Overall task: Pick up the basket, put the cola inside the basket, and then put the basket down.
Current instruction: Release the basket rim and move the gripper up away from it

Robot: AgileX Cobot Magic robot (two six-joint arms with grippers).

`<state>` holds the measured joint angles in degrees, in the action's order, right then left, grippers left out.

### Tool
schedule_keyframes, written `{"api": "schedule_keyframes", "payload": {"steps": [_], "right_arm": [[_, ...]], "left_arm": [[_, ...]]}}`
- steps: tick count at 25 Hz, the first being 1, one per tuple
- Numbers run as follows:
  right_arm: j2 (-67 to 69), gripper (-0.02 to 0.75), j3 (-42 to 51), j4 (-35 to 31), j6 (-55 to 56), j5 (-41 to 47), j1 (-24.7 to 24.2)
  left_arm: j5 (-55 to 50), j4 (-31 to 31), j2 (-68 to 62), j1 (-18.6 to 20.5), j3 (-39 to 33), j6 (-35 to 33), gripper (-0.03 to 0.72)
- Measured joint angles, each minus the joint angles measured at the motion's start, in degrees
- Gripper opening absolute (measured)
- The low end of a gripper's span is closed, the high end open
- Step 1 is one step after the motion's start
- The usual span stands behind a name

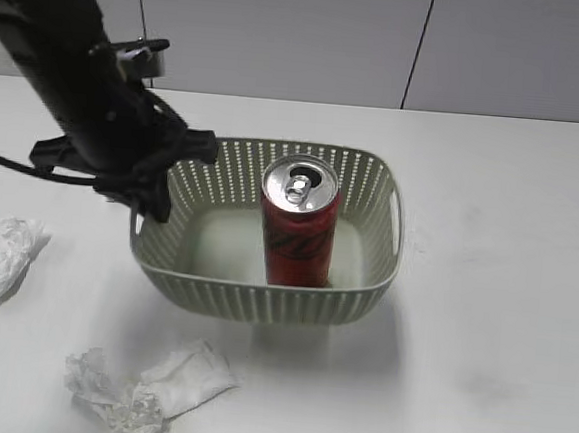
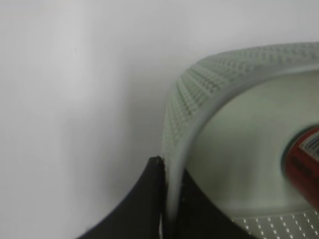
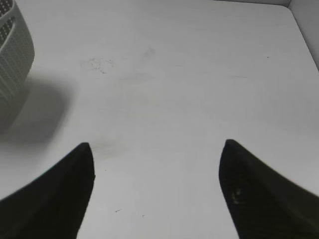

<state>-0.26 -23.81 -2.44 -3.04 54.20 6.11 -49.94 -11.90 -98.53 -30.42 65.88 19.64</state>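
The sage-green basket (image 1: pixel 372 188) hangs in the air above the middle of the white table, casting a shadow below it. The red cola can (image 1: pixel 297 239) stands upright inside it, silver top up. My left gripper (image 1: pixel 155 204) is shut on the basket's left rim; in the left wrist view the rim (image 2: pixel 187 104) runs between the two black fingers (image 2: pixel 171 199), and a bit of the can (image 2: pixel 305 164) shows at the right edge. My right gripper (image 3: pixel 157 154) is open and empty over bare table, with the basket's corner (image 3: pixel 12 55) at the far left. The right arm is out of the exterior view.
A crumpled white tissue (image 1: pixel 8 255) lies at the left edge of the table. Another crumpled tissue (image 1: pixel 151 386) lies in front of the basket at lower left. The table's far right corner (image 3: pixel 289 7) shows in the right wrist view.
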Motion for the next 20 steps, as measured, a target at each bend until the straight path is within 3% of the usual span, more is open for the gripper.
{"api": "schedule_keyframes", "payload": {"steps": [13, 17, 20], "right_arm": [[0.0, 0.592, 0.0, 0.0, 0.0, 0.0, 0.0], [0.0, 0.592, 0.0, 0.0, 0.0, 0.0, 0.0], [0.0, 0.592, 0.0, 0.1, 0.0, 0.0, 0.0]], "left_arm": [[-15.7, -3.9, -27.2, 0.0, 38.7, -0.2, -0.004], [-18.3, -4.8, -34.8, 0.0, 47.8, -0.2, -0.001], [-19.5, -5.7, -37.5, 0.0, 51.7, -0.2, 0.086]]}}
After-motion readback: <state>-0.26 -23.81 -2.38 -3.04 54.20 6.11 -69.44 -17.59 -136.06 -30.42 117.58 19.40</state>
